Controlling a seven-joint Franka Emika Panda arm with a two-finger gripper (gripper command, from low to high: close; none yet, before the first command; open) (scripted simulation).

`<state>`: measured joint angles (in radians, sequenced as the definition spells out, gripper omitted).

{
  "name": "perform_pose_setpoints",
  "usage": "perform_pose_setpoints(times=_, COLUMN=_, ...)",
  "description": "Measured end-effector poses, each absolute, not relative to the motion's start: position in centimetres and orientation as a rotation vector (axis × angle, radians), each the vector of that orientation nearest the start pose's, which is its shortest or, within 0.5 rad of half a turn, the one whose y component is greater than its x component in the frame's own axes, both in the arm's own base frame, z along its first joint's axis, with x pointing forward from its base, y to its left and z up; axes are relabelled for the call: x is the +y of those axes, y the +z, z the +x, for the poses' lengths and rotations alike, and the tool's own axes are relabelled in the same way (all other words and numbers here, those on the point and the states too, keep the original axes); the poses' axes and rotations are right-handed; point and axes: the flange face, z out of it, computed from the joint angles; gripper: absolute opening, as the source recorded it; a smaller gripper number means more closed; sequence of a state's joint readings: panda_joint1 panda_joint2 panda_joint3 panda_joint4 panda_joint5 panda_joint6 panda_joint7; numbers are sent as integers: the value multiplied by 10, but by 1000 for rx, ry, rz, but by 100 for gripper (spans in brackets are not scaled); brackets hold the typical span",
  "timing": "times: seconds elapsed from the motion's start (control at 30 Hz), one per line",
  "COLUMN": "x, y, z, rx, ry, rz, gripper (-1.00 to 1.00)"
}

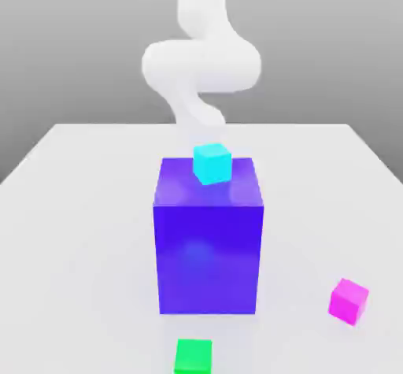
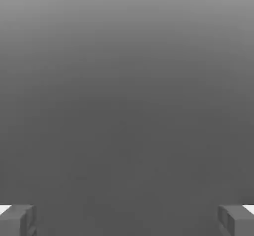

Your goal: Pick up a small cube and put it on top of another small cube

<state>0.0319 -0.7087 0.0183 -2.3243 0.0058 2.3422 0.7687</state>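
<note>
No small cube is stacked on another yet: the gripper [image 2: 127, 220] is spread wide and empty, while the cyan cube [image 1: 212, 163], magenta cube [image 1: 348, 301] and green cube [image 1: 193, 356] sit well apart.

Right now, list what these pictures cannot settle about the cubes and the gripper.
1. Green cube, exterior view: its lower part is cut off by the picture's edge.
2. Gripper, hand view: the fingertips are cut off at the edge.
</note>
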Motion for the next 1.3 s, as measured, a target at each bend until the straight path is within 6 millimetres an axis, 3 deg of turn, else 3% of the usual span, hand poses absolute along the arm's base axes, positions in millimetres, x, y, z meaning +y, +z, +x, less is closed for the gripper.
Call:
perform_pose_setpoints(times=0.2, x=83, y=560, z=439, rx=735, ry=-736, rz=-2741, gripper=0)
perform_pose_setpoints(times=0.4, x=148, y=442, z=457, rx=483, ry=-516, rz=-2914, gripper=0)
perform_pose_setpoints(times=0.53, x=188, y=361, z=447, rx=300, ry=-363, rz=-3006, gripper=0)
perform_pose_setpoints(times=0.67, x=230, y=283, z=417, rx=73, ry=-201, rz=-3079, gripper=0)
perform_pose_setpoints(times=0.83, x=250, y=194, z=378, rx=-122, ry=-20, rz=-3134, gripper=0)
perform_pose_setpoints(times=0.97, x=252, y=145, z=374, rx=-142, ry=-1, rz=-3137, gripper=0)
perform_pose_setpoints(times=1.0, x=252, y=134, z=373, rx=-144, ry=0, rz=-3137, gripper=-100)
perform_pose_setpoints(times=1.2, x=251, y=128, z=373, rx=-144, ry=1, rz=-3138, gripper=-100)
perform_pose_setpoints(times=1.3, x=252, y=148, z=373, rx=-144, ry=1, rz=-3138, gripper=-100)
